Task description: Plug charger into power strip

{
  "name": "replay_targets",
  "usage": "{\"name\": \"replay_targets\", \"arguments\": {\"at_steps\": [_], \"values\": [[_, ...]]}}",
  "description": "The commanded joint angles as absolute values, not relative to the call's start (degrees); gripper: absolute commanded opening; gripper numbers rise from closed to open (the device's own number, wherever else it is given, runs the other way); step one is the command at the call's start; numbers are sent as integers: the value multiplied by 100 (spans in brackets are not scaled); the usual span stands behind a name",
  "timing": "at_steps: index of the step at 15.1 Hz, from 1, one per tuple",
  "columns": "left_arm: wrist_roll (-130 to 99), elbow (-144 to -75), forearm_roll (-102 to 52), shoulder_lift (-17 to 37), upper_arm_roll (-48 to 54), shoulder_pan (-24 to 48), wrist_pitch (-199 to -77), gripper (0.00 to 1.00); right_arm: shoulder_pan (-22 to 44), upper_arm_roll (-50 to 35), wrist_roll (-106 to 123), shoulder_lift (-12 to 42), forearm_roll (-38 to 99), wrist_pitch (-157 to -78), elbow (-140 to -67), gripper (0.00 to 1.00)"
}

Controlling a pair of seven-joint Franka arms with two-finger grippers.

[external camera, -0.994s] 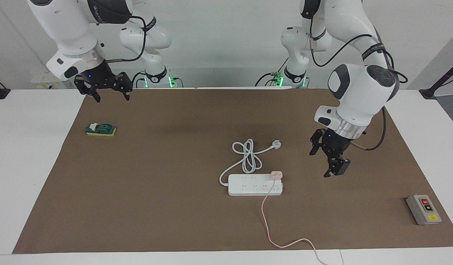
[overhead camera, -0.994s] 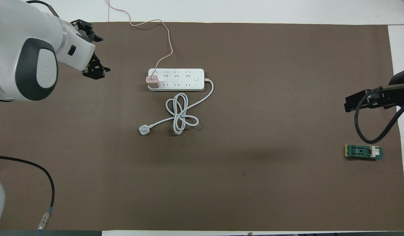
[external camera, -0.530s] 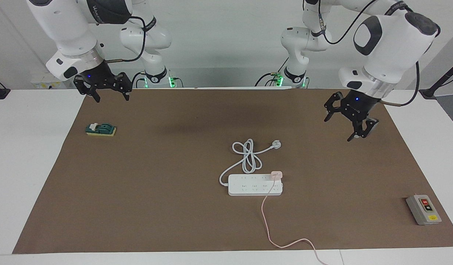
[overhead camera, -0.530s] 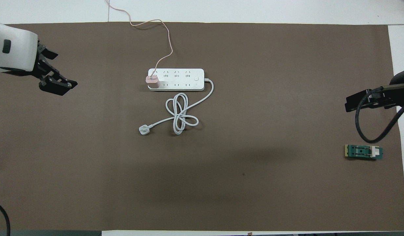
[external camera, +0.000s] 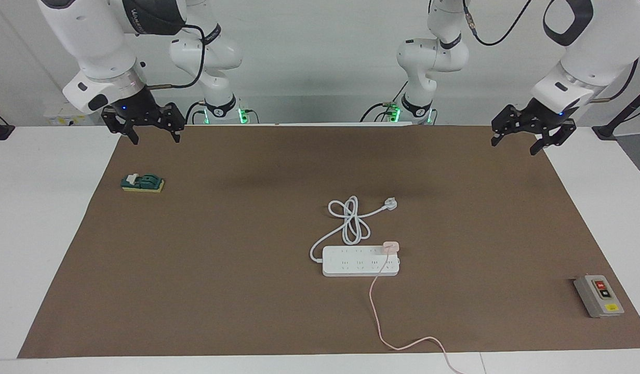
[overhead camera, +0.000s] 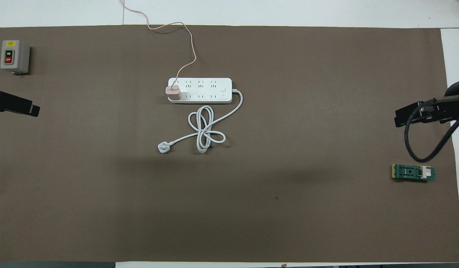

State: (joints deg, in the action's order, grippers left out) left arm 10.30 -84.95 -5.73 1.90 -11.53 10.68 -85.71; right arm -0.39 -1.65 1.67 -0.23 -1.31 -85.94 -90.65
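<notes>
Two arms over your brown mat on a white table. Left gripper hangs empty with fingers apart above the mat corner at its own end; right gripper likewise, apart and empty. Well apart from both, the charger sits plugged into the power strip at its end toward the left arm. Strip's long axis runs across the table; pink cable trails away from the robots.

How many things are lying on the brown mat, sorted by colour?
White: 1, the power strip with its cord
Pink: 1, the charger sitting on the power strip
Grey: 1, the button box
Green: 1, the small switch
Total: 4
</notes>
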Motion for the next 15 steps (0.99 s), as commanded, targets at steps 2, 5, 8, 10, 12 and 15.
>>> {"name": "replay_targets", "arguments": {"at_steps": [2, 5, 8, 10, 12, 15], "values": [[335, -8736, -483, -192, -1134, 1055, -8307, 100, -132, -211, 272, -149, -176, -8657, -9220, 100], [106, -8789, -483, -263, -1134, 809, -8235, 100, -132, -211, 255, -149, -176, -8657, -9220, 100], [44, -8789, -483, -334, -1116, 686, -8322, 100, -132, -211, 290, -149, -176, -8657, -9211, 100], [-17, -8780, -379, -316, -1108, 738, -8376, 100, -123, -211, 264, -149, -176, -8657, -9220, 100], [-394, -8815, -343, -334, -1038, 791, -8297, 100, -123, -211, 255, -149, -176, -8657, -9220, 100], [-431, -9052, -317, -369, -907, 678, -8323, 100, -132, -211, 255, -149, -176, -8657, -9220, 100]]}}
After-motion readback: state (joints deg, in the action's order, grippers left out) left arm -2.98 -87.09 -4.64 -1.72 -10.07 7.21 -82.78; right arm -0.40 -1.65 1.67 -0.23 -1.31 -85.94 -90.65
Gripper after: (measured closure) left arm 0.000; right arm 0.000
